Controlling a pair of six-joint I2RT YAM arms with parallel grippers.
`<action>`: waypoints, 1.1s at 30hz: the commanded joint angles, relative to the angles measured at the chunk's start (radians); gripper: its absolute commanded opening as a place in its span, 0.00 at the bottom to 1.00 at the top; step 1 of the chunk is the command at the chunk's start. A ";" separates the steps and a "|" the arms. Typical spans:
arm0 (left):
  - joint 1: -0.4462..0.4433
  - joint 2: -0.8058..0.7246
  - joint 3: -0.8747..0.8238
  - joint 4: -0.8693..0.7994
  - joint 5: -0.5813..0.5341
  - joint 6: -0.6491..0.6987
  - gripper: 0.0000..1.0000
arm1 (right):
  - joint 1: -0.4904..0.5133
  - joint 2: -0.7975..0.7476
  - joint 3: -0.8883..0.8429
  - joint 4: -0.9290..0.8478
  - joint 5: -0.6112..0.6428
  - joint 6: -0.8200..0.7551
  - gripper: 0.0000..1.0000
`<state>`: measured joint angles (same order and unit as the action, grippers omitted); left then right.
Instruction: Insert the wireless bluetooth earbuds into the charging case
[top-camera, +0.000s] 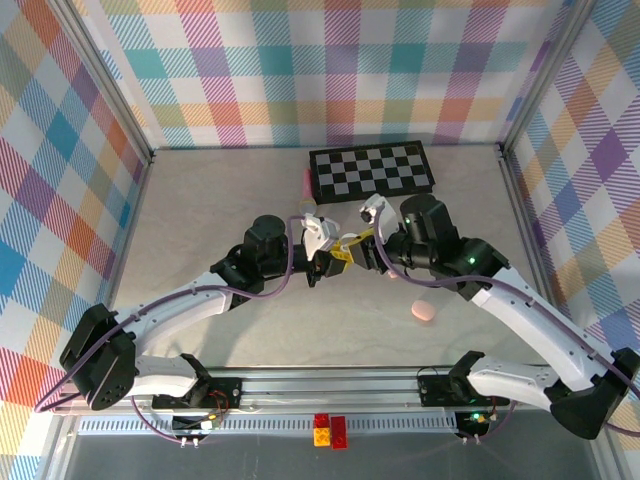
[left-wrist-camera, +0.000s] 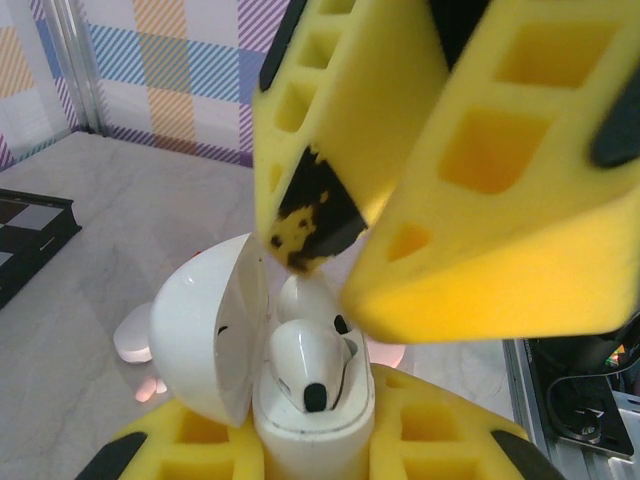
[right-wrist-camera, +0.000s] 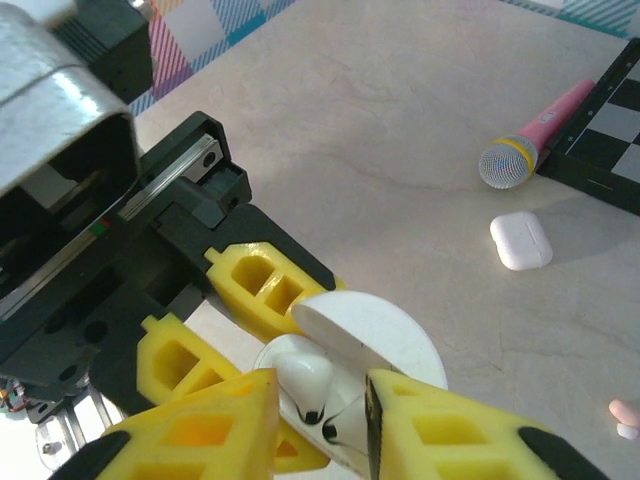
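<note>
Right wrist: left jaws tight on case (right-wrist-camera: 380, 335), right jaws apart around earbud (right-wrist-camera: 305, 383).

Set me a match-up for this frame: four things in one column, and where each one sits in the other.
Things:
1 charging case
2 earbud
3 pink microphone
4 closed white case

Places:
A handle end at the checkerboard
B on bare table, touching nothing
C in the left gripper, lid open
D resting inside item 1

Pairs: 1-C, 2-D, 3-A, 4-B
</note>
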<state>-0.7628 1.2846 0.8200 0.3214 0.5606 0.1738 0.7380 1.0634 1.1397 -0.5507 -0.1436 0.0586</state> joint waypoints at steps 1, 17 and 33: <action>0.012 -0.040 -0.013 0.033 0.019 0.023 0.04 | -0.017 -0.048 -0.002 0.069 -0.039 0.044 0.36; 0.017 -0.120 -0.004 -0.142 0.038 0.195 0.04 | -0.146 0.161 0.212 -0.215 -0.034 0.239 0.70; 0.017 -0.131 -0.008 -0.136 -0.003 0.171 0.05 | -0.169 0.221 0.267 -0.376 -0.329 0.083 0.70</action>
<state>-0.7540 1.1759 0.8139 0.1478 0.5766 0.3523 0.5617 1.2942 1.3819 -0.8524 -0.3702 0.2043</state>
